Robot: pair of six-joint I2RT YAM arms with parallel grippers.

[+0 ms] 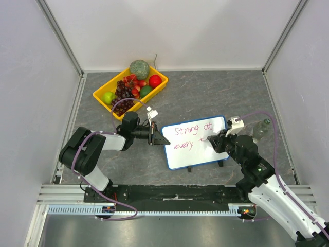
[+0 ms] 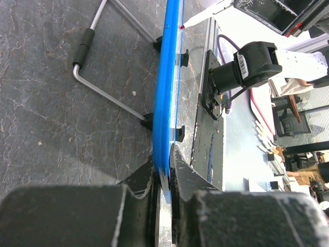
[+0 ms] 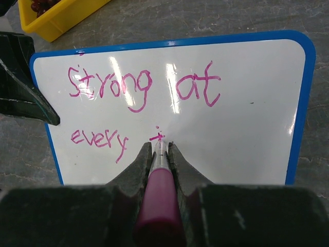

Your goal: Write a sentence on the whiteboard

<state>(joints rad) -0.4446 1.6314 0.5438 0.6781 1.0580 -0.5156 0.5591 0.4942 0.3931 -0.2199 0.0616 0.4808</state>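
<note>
Whiteboard (image 1: pixel 195 154) pinched by left fingers (image 2: pixel 139 180), right fingers (image 3: pixel 134 167) clamp marker (image 3: pixel 159 190), wire stand (image 2: pixel 110 100) only in left wrist view

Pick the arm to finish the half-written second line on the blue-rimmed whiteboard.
Right. The right claw grips the pink marker, tip at the small blue-rimmed white whiteboard just after "every" in the pink handwritten sentence. The left claw is clamped on the board's edge, steadying it.
</note>
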